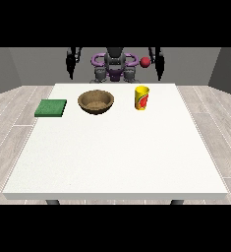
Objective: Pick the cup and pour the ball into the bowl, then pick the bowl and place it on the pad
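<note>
— Where's the cup (142,98) from where you sit?

— I see it upright on the tabletop (112,162), near the far edge and right of the middle. It's yellow with a red mark on its side, long axis vertical, mouth pointing up. I can't see into it.

— And the ball?

— A red ball (145,61) shows above the cup, well clear of its rim, in front of the robot's body near the arm at the view's right. It touches neither the cup nor the table as far as I can tell.

— How does the cup sit relative to the hands?

— Well apart from both. The hand at the view's right (159,74) hangs down behind the far edge, above and a little right of the cup. The hand at the view's left (71,73) hangs likewise behind the far edge, well off to the left. Both are dark and thin from here; I cannot tell whether their fingers are straight or curled. Neither is on anything.

— The bowl?

— The brown bowl (96,102) stands left of the cup, opening up, near the far edge and about at its middle. It's apart from the cup.

— And the pad?

— The green pad (51,108) lies flat by the left edge, left of the bowl with a gap between them. Nothing rests on it.
</note>
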`<action>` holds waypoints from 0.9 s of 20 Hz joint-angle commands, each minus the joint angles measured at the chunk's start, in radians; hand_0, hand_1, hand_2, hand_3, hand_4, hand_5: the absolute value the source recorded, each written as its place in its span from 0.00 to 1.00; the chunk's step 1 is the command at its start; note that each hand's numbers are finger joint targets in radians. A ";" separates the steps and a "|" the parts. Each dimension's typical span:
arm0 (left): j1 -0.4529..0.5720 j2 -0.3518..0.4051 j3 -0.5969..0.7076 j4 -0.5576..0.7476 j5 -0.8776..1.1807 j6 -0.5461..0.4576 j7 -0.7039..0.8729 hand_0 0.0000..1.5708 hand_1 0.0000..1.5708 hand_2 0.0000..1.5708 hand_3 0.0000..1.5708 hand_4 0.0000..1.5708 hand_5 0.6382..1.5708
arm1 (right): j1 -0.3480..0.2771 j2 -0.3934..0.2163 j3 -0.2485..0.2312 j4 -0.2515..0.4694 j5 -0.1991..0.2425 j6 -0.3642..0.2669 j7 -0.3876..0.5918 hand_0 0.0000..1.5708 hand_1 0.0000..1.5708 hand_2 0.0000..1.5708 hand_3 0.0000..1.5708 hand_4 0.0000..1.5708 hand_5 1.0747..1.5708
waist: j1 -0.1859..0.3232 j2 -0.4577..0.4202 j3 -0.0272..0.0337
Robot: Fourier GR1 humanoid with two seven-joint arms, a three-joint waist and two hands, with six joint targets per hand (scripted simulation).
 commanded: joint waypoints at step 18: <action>-0.169 0.117 0.256 -0.025 0.252 -0.131 -0.014 0.00 0.00 0.00 0.00 0.00 0.97 | -0.019 -0.179 -0.266 -0.082 -0.270 0.221 0.007 0.00 0.00 0.00 0.00 0.00 1.00 | -0.042 -0.026 0.0195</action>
